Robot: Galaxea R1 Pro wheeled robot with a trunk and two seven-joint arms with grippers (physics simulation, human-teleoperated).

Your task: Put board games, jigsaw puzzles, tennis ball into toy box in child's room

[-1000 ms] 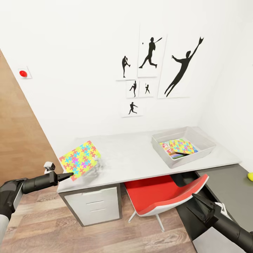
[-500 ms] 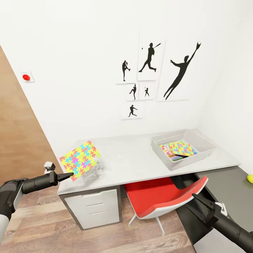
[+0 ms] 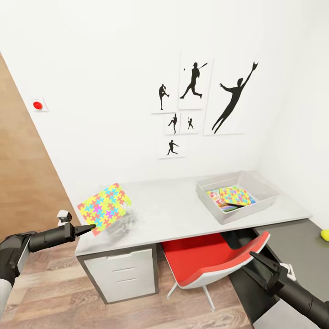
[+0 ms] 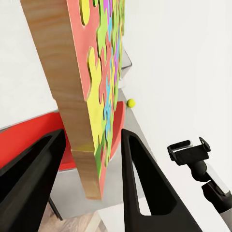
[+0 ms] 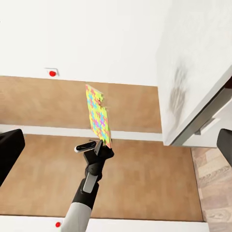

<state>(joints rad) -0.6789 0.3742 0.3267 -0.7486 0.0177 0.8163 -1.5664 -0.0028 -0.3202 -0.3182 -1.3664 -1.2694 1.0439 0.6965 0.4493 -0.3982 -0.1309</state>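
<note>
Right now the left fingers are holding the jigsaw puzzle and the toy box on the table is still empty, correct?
Not quite. The left gripper does hold the jigsaw puzzle, but the toy box is not empty: the head view shows another puzzle square and a colourful flat box already lying inside it.

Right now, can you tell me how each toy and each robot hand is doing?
left gripper: shut on the jigsaw puzzle.
jigsaw puzzle: held up, tilted, over the table's left end.
toy box: no lid, on the table, with another puzzle and game boxes inside.
tennis ball: resting on the lower dark shelf, outside the box.
right gripper: open, holding nothing.
</note>
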